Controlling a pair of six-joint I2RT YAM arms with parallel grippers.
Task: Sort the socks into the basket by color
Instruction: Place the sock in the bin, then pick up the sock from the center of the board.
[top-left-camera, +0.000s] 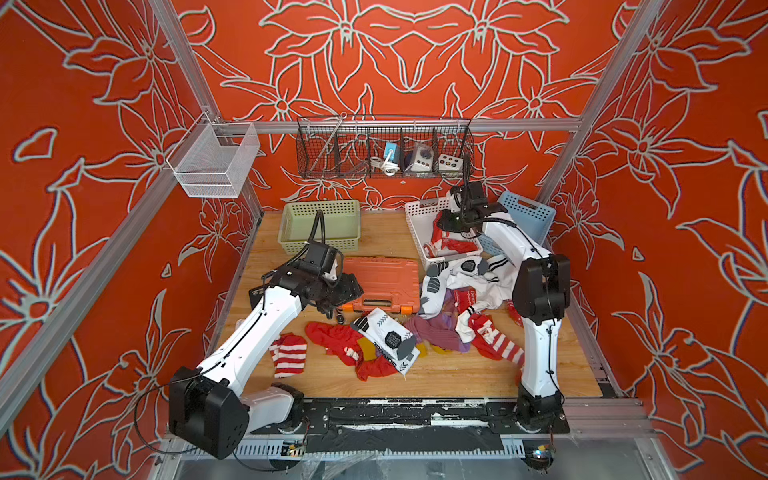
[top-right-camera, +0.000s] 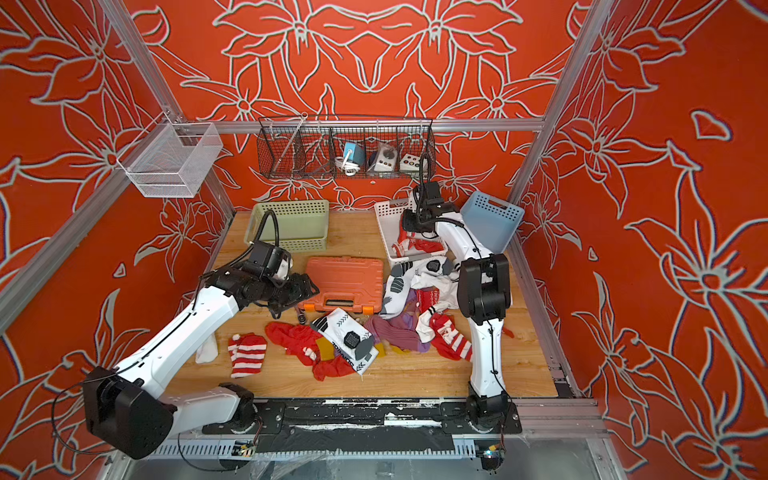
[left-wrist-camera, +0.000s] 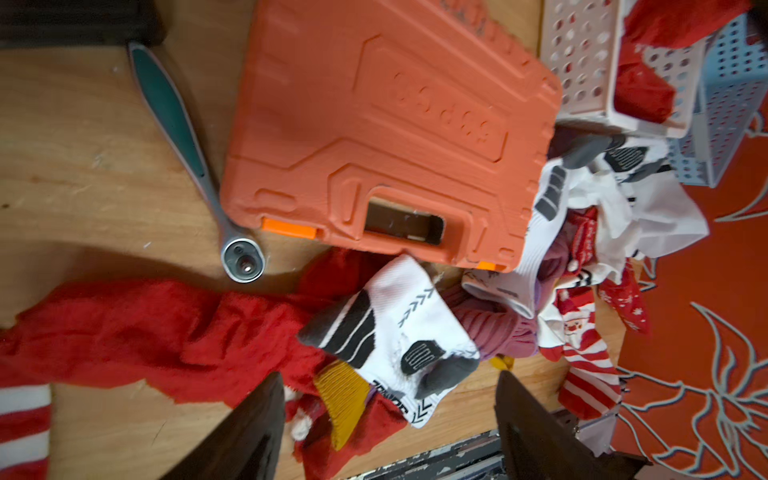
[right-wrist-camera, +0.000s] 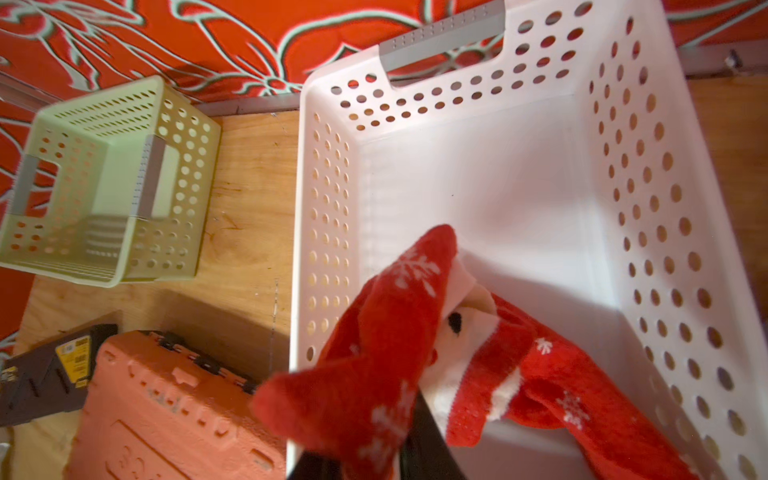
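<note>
A wooden table (top-left-camera: 457, 376) is carrying everything here. The left arm (top-left-camera: 257, 328) is reaching in low over its near-left part, and the right arm (top-left-camera: 540, 345) is stretching toward the far-right corner. At the back, a green basket (top-left-camera: 320, 226) is standing upright on the left, a white basket (right-wrist-camera: 328, 208) is sitting on the right, and a blue basket (top-left-camera: 528, 214) is leaning tilted just beside the white one. An orange tool case (top-left-camera: 382, 282) is lying shut in the middle. The loose socks (top-left-camera: 469, 270) are lying heaped between that case and the right arm and spreading along the near side, with red, purple and white mixed. A striped sock (top-left-camera: 289, 355) is lying apart by the left arm. Inside the white basket a snowflake sock (right-wrist-camera: 552, 374) is resting on the floor. Another red sock (right-wrist-camera: 374, 353) is hanging over the right gripper (top-left-camera: 449, 226) above it; whether those jaws are pinching it I cannot tell. The left gripper (left-wrist-camera: 388, 386) is hovering with its jaws spread wide and empty over a white sock (left-wrist-camera: 399, 328) with black marks. A ratchet wrench (left-wrist-camera: 178, 124) is lying beside the case.
</note>
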